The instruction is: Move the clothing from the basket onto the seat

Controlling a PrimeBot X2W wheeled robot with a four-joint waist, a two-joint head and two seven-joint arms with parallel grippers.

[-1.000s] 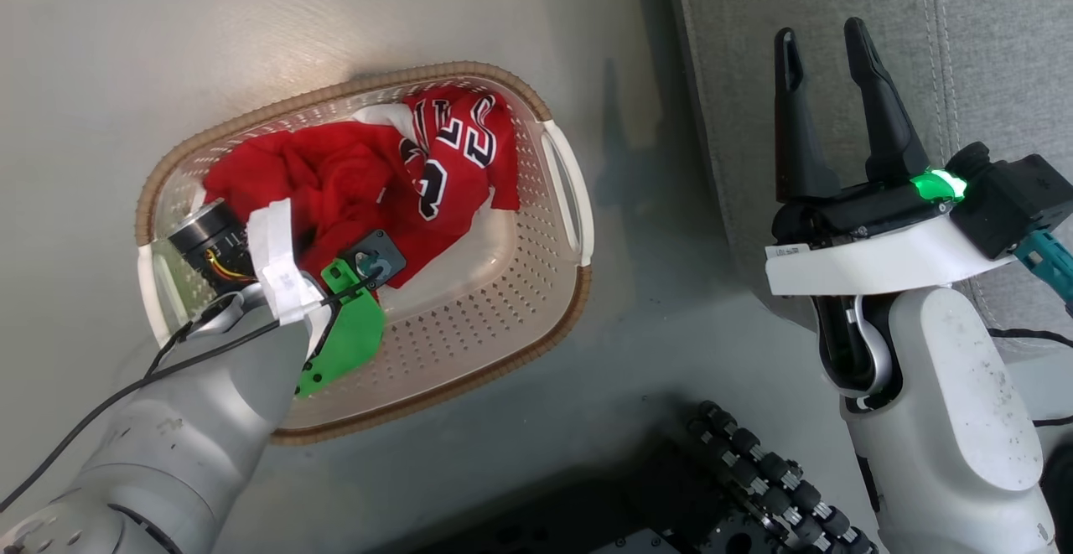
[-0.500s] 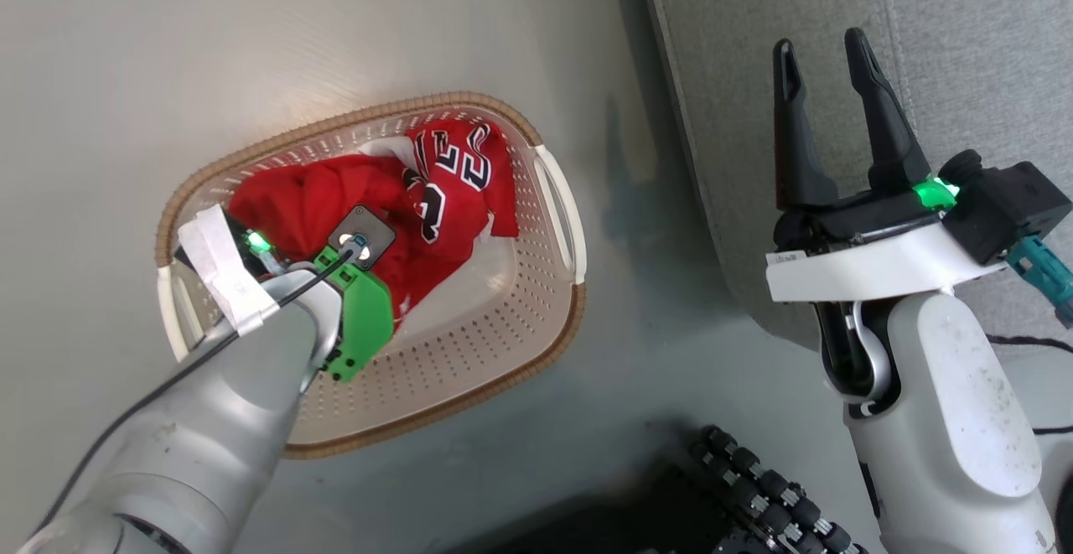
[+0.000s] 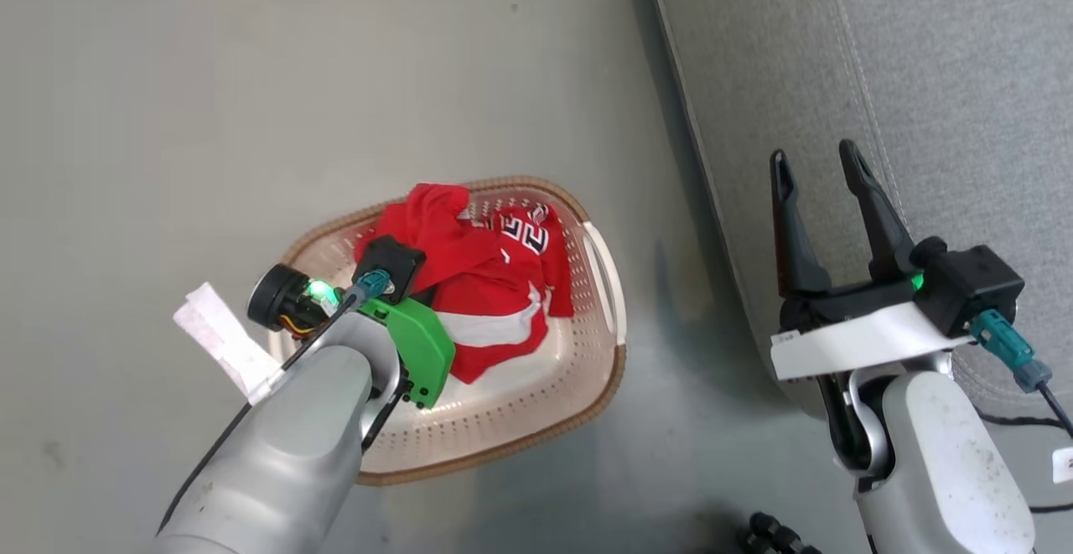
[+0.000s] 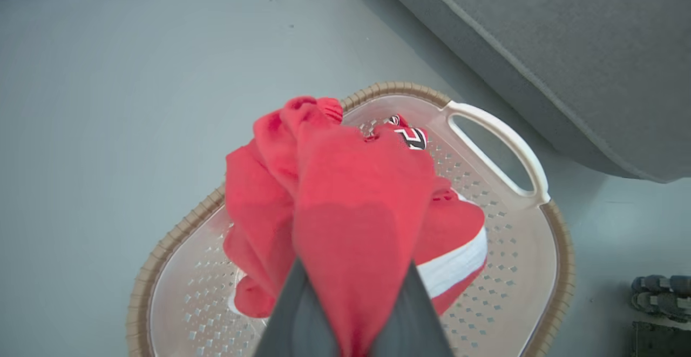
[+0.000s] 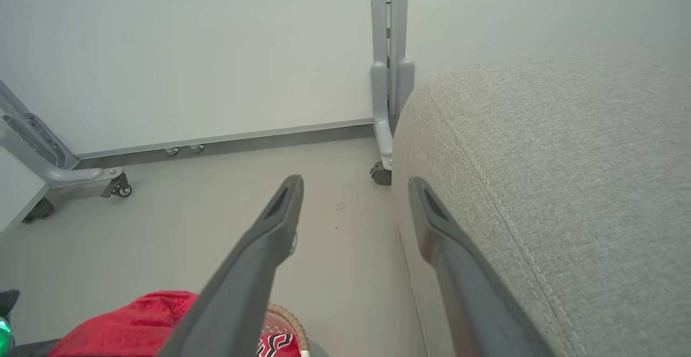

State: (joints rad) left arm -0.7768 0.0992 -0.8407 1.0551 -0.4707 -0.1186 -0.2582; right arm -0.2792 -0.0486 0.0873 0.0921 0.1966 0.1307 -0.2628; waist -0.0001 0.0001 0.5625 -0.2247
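Note:
The cream perforated basket (image 3: 545, 407) with a brown rim stands on the grey floor, left of the grey seat (image 3: 922, 76). Red clothing (image 3: 482, 286) with white stripes is bunched inside it, the lettered jersey (image 3: 526, 238) toward the far side. In the left wrist view my left gripper (image 4: 353, 270) is shut on a fold of red clothing (image 4: 345, 184), which is pulled up in a peak above the basket (image 4: 561, 249). My right gripper (image 3: 813, 156) hangs open and holds nothing, by the edge of the seat (image 5: 567, 184). The right wrist view shows its spread fingers (image 5: 270, 238).
Grey wheeled frame legs (image 5: 386, 103) stand at the wall beyond the seat, with another frame leg (image 5: 54, 168) at the left. A white paper tag (image 3: 222, 340) hangs off my left wrist. Dark rollers of my base (image 4: 658, 292) lie near the basket.
My left gripper has closed on the red clothing and raised a fold of it. The head camera has shifted, so the basket sits lower in view. The right gripper stays open.

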